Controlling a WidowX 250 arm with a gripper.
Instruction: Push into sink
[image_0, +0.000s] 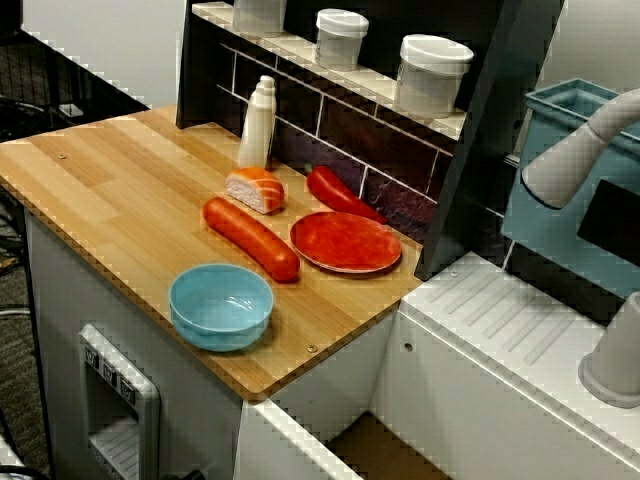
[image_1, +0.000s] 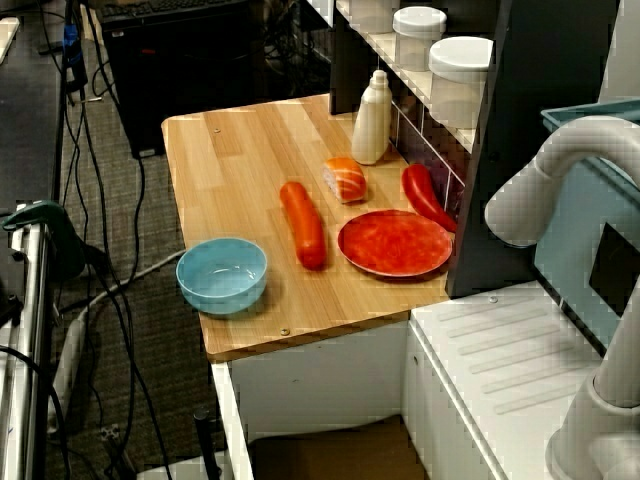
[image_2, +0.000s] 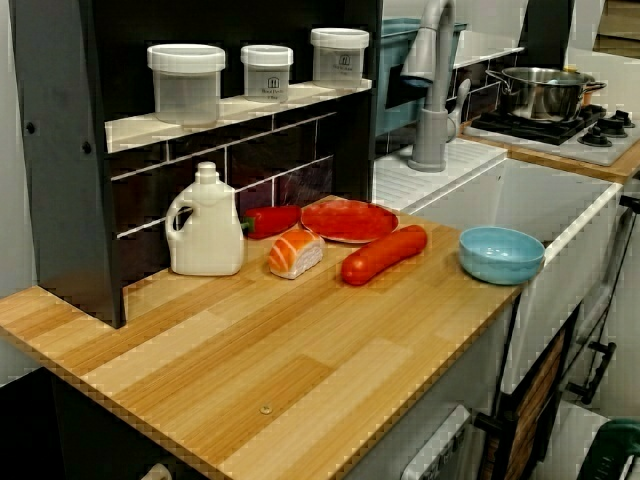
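Observation:
A light blue bowl (image_0: 221, 305) (image_1: 222, 274) (image_2: 502, 253) stands upright and empty on the wooden counter (image_0: 120, 190), close to the counter's edge beside the sink. The sink (image_0: 385, 450) (image_1: 330, 455) (image_2: 560, 200) is a white-walled basin with a brownish floor, set lower than the counter, and only a part of it shows in each view. A red sausage (image_0: 250, 238) lies just behind the bowl. No gripper or arm shows in any view.
A red plate (image_0: 345, 241), red pepper (image_0: 340, 192), salmon sushi piece (image_0: 255, 189) and white bottle (image_0: 257, 125) sit near the back shelf. Past the sink are a ridged drainboard (image_0: 500, 320), grey faucet (image_0: 590, 140) and teal bin (image_0: 570, 110). A pot (image_2: 545, 92) stands on the stove.

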